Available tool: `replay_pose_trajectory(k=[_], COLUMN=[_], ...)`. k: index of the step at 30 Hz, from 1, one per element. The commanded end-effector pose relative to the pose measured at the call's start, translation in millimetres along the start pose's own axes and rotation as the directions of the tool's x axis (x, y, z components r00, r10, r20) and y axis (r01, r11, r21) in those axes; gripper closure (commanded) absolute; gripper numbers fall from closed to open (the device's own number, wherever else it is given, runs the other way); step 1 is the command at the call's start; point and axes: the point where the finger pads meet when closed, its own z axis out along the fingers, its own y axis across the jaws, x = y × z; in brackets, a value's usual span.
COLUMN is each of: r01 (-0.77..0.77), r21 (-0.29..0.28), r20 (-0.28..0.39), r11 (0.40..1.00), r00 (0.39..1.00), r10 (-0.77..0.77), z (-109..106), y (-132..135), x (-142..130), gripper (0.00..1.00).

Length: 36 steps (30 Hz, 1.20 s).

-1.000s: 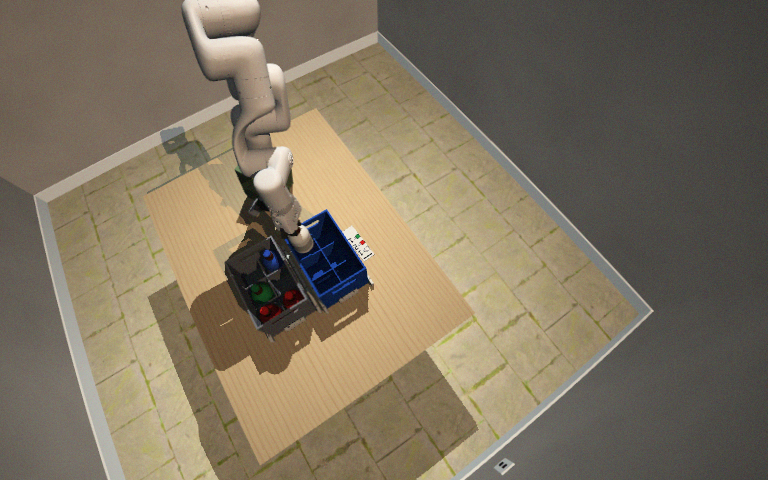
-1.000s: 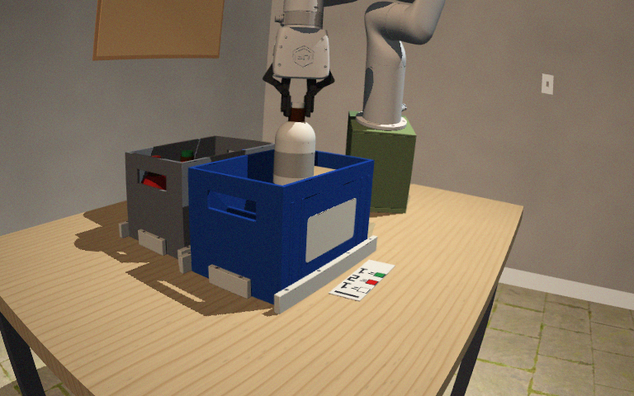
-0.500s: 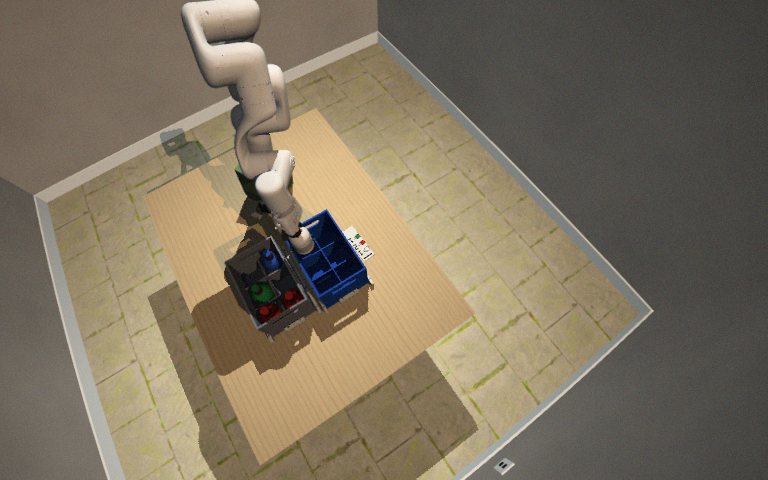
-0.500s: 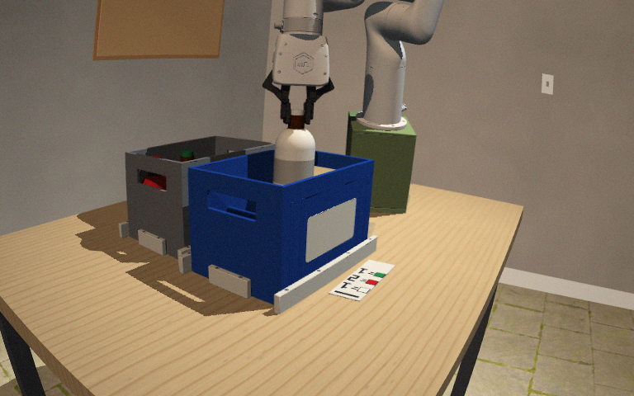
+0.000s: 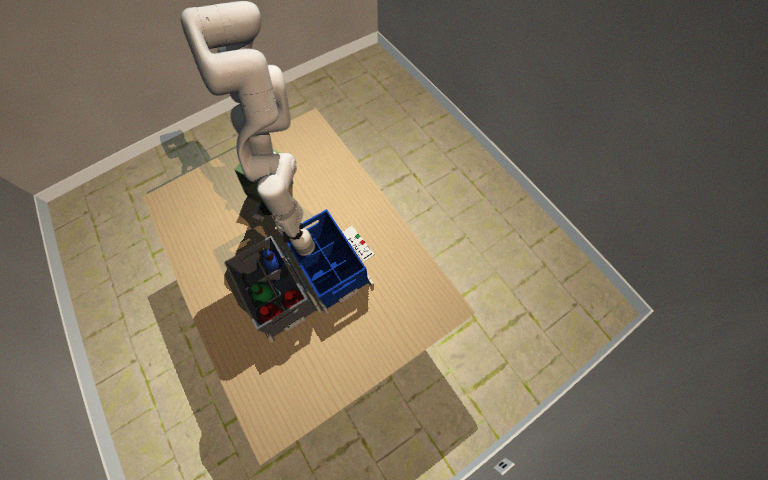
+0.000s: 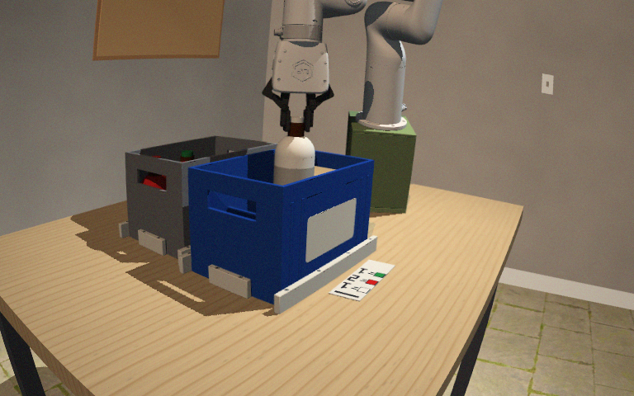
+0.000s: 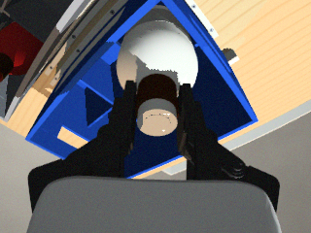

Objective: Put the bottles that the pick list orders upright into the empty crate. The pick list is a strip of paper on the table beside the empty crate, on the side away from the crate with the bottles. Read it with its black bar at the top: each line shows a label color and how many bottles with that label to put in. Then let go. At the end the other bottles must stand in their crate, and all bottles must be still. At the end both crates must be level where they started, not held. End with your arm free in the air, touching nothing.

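My gripper [image 6: 296,124] is shut on the brown neck of a white bottle [image 6: 293,159], which hangs upright with its lower part inside a back corner compartment of the blue crate [image 6: 280,223]. The wrist view shows the fingers on either side of the neck above the white bottle body [image 7: 157,58]. The grey crate [image 5: 270,285] stands beside the blue crate [image 5: 330,260] and holds a blue bottle [image 5: 270,259], a green bottle [image 5: 258,292] and two red bottles [image 5: 280,304]. The pick list [image 6: 361,280] lies beside the blue crate, with green, red and white marks.
A green block [image 6: 380,161] under the arm's base stands behind the blue crate. Pale stop blocks [image 6: 322,273] lie along the crates' feet. The table edge runs at the right and front.
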Motion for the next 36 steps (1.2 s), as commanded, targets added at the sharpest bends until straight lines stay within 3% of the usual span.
replay_pose_trajectory(k=[1,36], r01=[0.0,0.0], r21=[0.004,0.004], r20=[0.003,0.003], r11=[1.0,1.0], r00=[1.0,1.0], r10=[0.0,0.0], z=[2,33], y=[-2,-2], x=[-1,-1], gripper=[1.0,1.0])
